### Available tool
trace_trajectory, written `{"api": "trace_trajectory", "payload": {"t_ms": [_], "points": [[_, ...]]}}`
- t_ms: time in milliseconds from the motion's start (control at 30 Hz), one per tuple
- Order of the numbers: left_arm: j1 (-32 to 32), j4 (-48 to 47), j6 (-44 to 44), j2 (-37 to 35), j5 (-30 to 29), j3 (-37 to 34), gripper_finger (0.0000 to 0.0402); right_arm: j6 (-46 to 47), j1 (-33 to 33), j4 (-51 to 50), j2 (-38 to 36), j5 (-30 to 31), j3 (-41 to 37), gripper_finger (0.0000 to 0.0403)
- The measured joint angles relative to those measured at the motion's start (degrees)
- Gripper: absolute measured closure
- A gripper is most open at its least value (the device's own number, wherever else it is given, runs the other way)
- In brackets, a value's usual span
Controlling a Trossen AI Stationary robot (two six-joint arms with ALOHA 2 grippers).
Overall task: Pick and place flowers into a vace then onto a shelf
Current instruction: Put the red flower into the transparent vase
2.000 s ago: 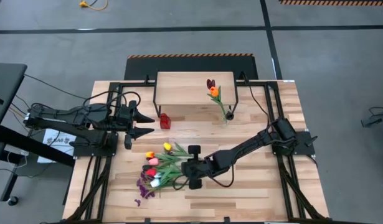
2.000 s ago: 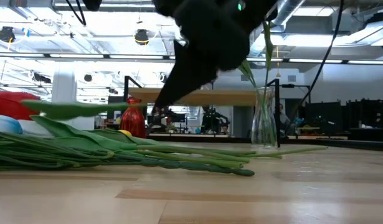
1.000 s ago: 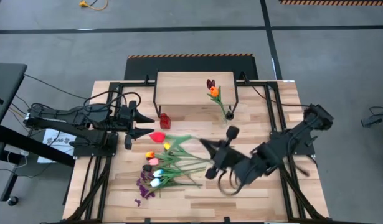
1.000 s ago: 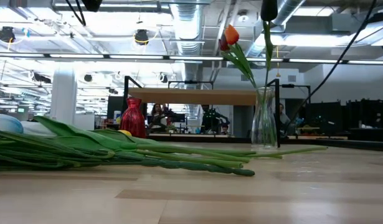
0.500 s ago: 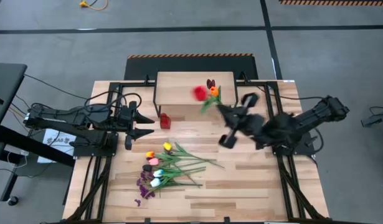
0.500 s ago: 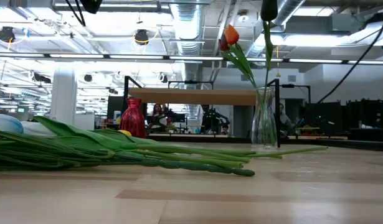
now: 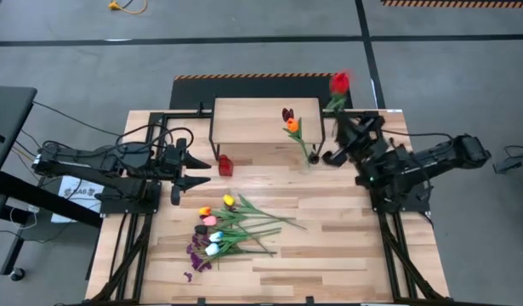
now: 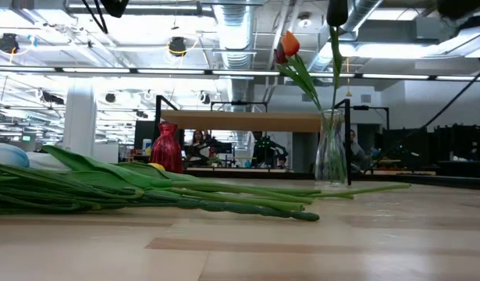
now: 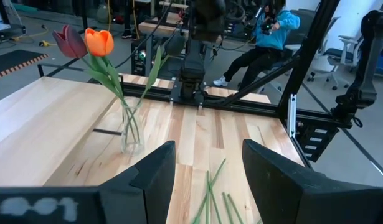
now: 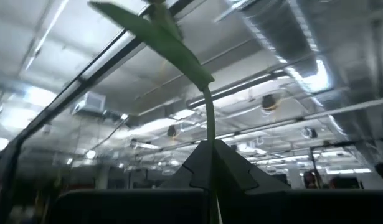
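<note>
The bunch of flowers lies flat on the table's near left part, and its stems show in the low view. A clear glass vase stands before the shelf with an orange tulip and a maroon one in it. My right gripper is raised by the shelf's right end, pointing up and shut on a red tulip. My left gripper waits open at the table's left. It faces the vase past its own fingers. My right gripper pinches the red tulip's green stem between its two shut fingers, well below the bloom. The fingers point steeply upward and lie along the stem. The tulip is lifted clear and stands up above the fingers, with a leaf bending off to one side.
A small red vase stands just right of the shelf's near left leg. Black frame rails run along both table sides. In the left wrist view a person in blue sits beyond the table. Bare planks lie between the flower pile and the right arm.
My right gripper took the red tulip from the pile, rose and swung toward the table's far right corner. It tipped from pointing down to pointing up. The tulip went from lying among the others to lifted clear, its bloom now above the shelf's right end.
</note>
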Motion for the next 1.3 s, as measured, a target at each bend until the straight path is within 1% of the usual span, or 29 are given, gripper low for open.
{"api": "trace_trajectory", "payload": {"t_ms": [67,233,333,433,533,667,833,1000,1100,1300], "points": [[0.02,0.26,-0.19,0.09,0.02,-0.38,0.0226,3.1,-2.34,0.47,-2.15,-1.26,-3.28,0.0403],[0.0,0.49,-0.61,0.04,0.0,-0.9,0.0226,13.61,-7.74,-5.28,-11.39,-7.71,-10.69,0.0403],[0.02,1.11,-0.62,0.03,-0.06,-0.9,0.0226,18.89,-10.69,-9.77,-17.15,-9.53,-14.74,0.0403],[0.01,1.61,-0.41,0.04,-0.26,-0.9,0.0226,25.5,-14.21,-12.75,-20.63,-12.77,-18.37,0.0403],[0.0,2.73,-0.26,0.04,-0.37,-0.9,0.0226,31.28,-17.92,-12.32,-22.06,-16.4,-21.22,0.0403],[0.01,3.94,0.26,0.04,-0.44,-0.9,0.0226,37.95,-22.16,-9.88,-21.3,-18.26,-24.53,0.0403],[0.0,4.02,0.53,0.07,-0.44,-0.9,0.0226,43.65,-25.57,-3.6,-16.91,-22.98,-26.37,0.0403],[0.01,3.93,0.55,0.33,-0.43,-0.91,0.0226,46.27,-27.66,-1.61,-11.64,-26.93,-26.63,0.0403],[0.0,3.87,0.5,0.32,-0.42,-0.95,0.0226,47.84,-28.9,0.22,-7.97,-30.61,-26.63,0.0403],[0.02,3.68,0.46,0.66,-0.17,-0.95,0.0226,49.01,-29.37,0.29,-3.06,-31.31,-25.09,0.0403]]}}
